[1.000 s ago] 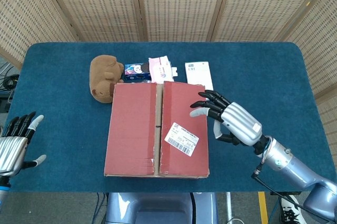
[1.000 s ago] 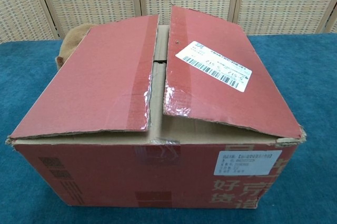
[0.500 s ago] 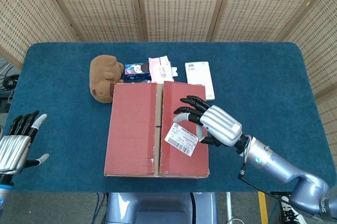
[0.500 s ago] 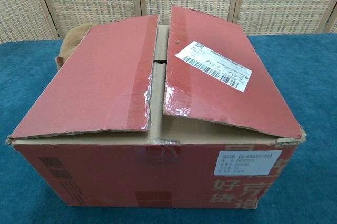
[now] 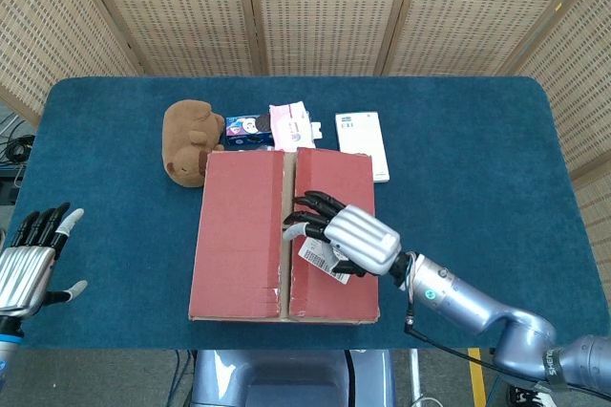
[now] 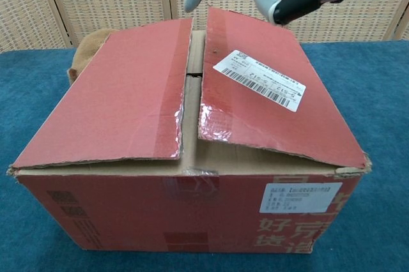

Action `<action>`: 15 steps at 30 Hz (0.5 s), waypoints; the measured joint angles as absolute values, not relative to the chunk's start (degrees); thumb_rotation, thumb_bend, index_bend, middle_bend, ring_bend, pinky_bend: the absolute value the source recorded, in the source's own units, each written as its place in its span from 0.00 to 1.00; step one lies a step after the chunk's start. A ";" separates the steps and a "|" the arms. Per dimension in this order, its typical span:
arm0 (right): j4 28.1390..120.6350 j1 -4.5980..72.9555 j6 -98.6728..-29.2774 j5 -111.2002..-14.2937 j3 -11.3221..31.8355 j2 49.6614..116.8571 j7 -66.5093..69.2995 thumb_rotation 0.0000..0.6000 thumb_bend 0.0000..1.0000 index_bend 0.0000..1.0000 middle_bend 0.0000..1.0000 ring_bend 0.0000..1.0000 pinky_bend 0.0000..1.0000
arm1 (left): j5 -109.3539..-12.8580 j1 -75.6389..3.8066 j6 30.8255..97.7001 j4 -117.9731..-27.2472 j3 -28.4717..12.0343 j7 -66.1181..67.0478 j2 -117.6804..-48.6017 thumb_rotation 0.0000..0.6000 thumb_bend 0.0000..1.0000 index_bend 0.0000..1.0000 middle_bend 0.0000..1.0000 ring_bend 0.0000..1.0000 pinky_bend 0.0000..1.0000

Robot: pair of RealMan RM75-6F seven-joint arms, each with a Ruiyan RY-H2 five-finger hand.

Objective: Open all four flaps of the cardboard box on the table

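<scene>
Still shut, cardboard box (image 5: 284,235) — right hand (image 5: 346,239) above flaps, holding nothing.

Right hand (image 5: 346,240) above cardboard box (image 5: 239,235) seam, left hand (image 5: 27,268) apart

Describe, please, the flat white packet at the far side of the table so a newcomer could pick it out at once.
Start at the red cardboard box in the middle of the blue table. Just beyond its far right corner lies the white packet. Unlike the brown plush toy and the small colourful packs further left, it is plain, flat and rectangular.
</scene>
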State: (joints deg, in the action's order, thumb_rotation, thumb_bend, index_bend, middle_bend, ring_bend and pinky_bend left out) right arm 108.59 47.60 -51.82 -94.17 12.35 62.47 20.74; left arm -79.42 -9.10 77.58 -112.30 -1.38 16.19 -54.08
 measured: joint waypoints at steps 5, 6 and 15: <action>108.21 49.32 -49.92 -91.53 12.45 64.82 17.62 1.00 1.00 0.27 0.20 0.00 0.00 | -79.02 -9.06 77.38 -111.47 -1.34 15.30 -54.08 1.00 0.18 0.03 0.00 0.00 0.00; 108.06 49.51 -49.75 -91.12 12.44 65.21 17.12 1.00 1.00 0.27 0.20 0.00 0.00 | -78.93 -9.05 77.32 -111.31 -1.31 15.13 -54.09 1.00 0.18 0.03 0.00 0.00 0.00; 106.50 50.52 -48.93 -88.36 12.15 67.38 14.69 1.00 1.00 0.27 0.20 0.00 0.00 | -77.73 -9.24 76.40 -110.09 -1.35 13.97 -54.28 1.00 0.18 0.03 0.00 0.00 0.00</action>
